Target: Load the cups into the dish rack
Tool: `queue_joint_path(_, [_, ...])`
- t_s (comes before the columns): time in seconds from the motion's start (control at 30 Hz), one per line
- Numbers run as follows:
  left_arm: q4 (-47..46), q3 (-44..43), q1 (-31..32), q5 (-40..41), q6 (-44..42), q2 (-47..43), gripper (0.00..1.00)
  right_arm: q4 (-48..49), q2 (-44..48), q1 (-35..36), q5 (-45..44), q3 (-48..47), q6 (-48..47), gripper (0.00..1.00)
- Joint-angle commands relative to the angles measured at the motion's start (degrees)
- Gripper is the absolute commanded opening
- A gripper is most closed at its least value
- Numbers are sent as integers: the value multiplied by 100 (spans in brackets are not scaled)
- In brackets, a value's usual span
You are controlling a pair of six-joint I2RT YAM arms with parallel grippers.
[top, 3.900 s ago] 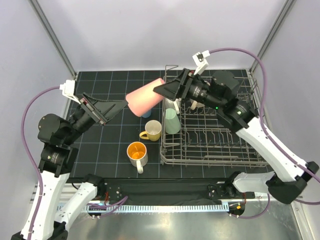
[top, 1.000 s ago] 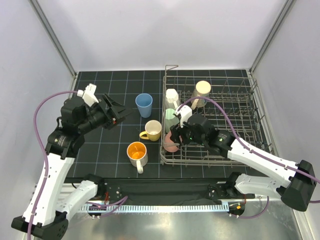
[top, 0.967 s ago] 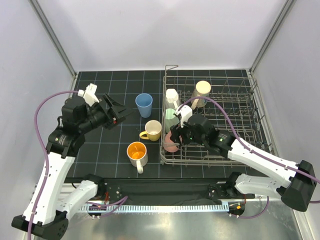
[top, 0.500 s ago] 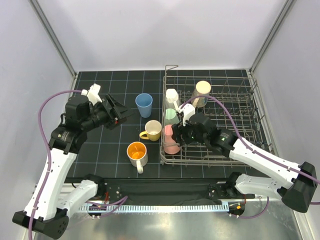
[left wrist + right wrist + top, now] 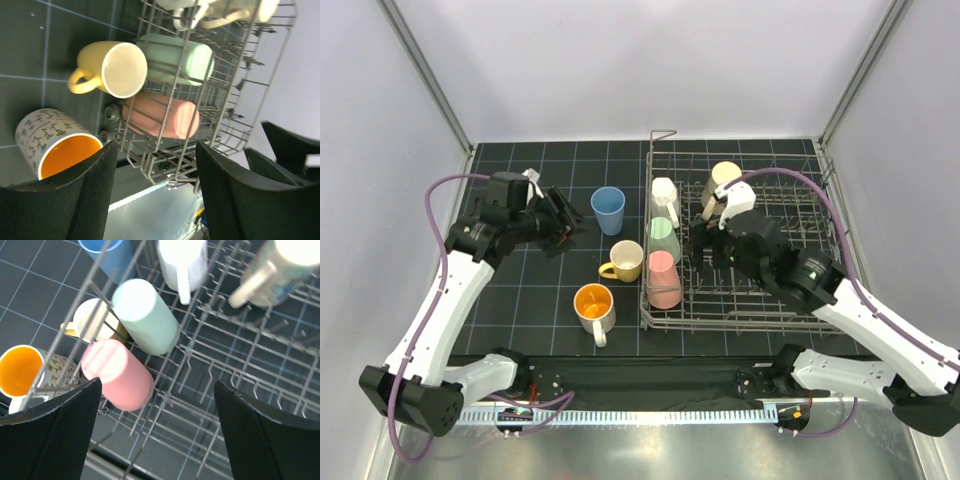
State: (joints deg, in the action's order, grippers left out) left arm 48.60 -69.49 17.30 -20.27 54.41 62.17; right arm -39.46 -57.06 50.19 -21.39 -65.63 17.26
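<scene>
The grey wire dish rack holds a white cup, a pale green cup and a pink cup in its left row, plus a cream mug behind. On the mat stand a blue cup, a yellow mug and a mug with an orange inside. My right gripper hovers open over the rack, just right of the pink cup, and holds nothing. My left gripper is open and empty, left of the blue cup.
The rack's upright tines stand bare right of the cups. The black gridded mat lies left of the rack. In the left wrist view the yellow mug and orange-inside mug sit close to the rack's near corner.
My right gripper let go of the pink cup, now lying in the rack's front left, and rose back to the right while opening. My left arm swung toward the blue cup.
</scene>
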Motion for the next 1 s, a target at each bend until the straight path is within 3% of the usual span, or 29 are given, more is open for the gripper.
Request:
queue_joint_path(0.0, [404,-573,142,550,-194,268,63,-711,273,25,-419,-223,541,95])
queue_joint_path(0.13, [502,-785,265,841,-343,725,63,-1176,318,25,-156,-336,761,100])
queue_joint_path(0.33, [248,-917,318,1034,-1318,1420,60,-1766,721,17,-208,-363,1096,100])
queue_joint_path(0.47, [53,-1022,519,1236,-1468,1885,60,-1942,1055,25,-181,-337,1192,99])
queue_joint_path(0.6, [53,-1180,625,1464,-1556,2543,67,-2250,1249,25,-278,-407,1333,99])
queue_joint_path(0.97, [-764,-873,889,1632,-1697,3239,63,-2662,1671,25,-164,-486,1974,99])
